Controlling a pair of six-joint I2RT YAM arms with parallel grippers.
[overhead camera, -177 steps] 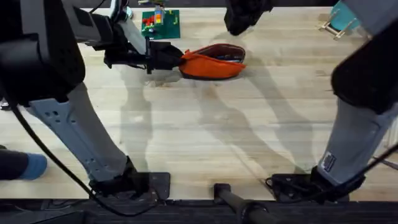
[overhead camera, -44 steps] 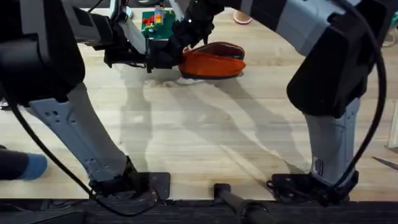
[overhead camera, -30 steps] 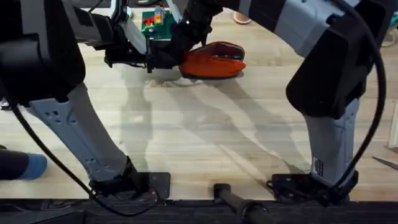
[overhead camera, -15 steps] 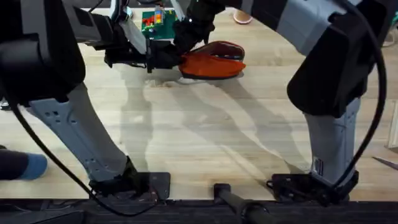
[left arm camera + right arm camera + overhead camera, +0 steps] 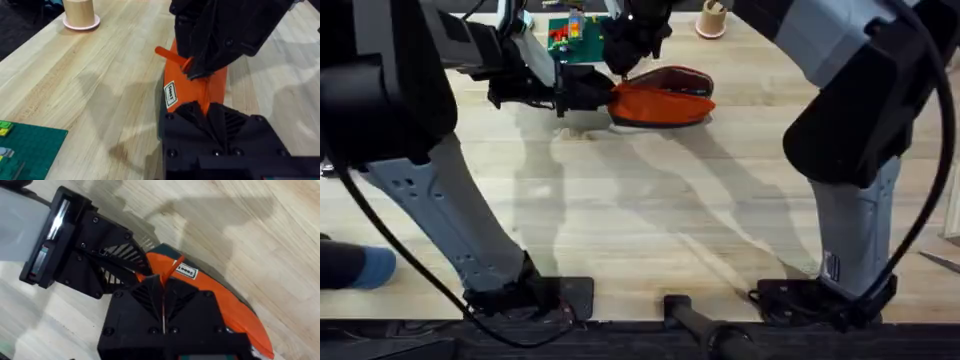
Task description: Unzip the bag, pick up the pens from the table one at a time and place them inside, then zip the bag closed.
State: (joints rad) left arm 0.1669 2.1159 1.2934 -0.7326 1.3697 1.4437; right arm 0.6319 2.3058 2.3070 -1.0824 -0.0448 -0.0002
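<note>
The orange bag (image 5: 662,103) lies at the far middle of the table (image 5: 650,215), its zipper mouth (image 5: 682,80) showing dark along the top. My left gripper (image 5: 608,97) is shut on the bag's left end (image 5: 197,92). Above that same end, my right gripper (image 5: 623,72) comes down and is shut on the orange zipper pull (image 5: 170,270), which sticks up as a thin tab (image 5: 170,54). In the right wrist view the left gripper (image 5: 90,250) sits against the bag (image 5: 225,297). The pens are hidden from view.
A green mat (image 5: 578,38) with small coloured blocks lies at the far edge behind the left gripper. A wooden cup (image 5: 712,18) on a pink coaster stands at the far edge, right of the right gripper. Bare wood stretches between the bag and the arm bases.
The right arm swung in from the far right to the bag's left end. In the last half second its gripper shifted slightly, uncovering more of the cup. Bag and left gripper stayed put.
</note>
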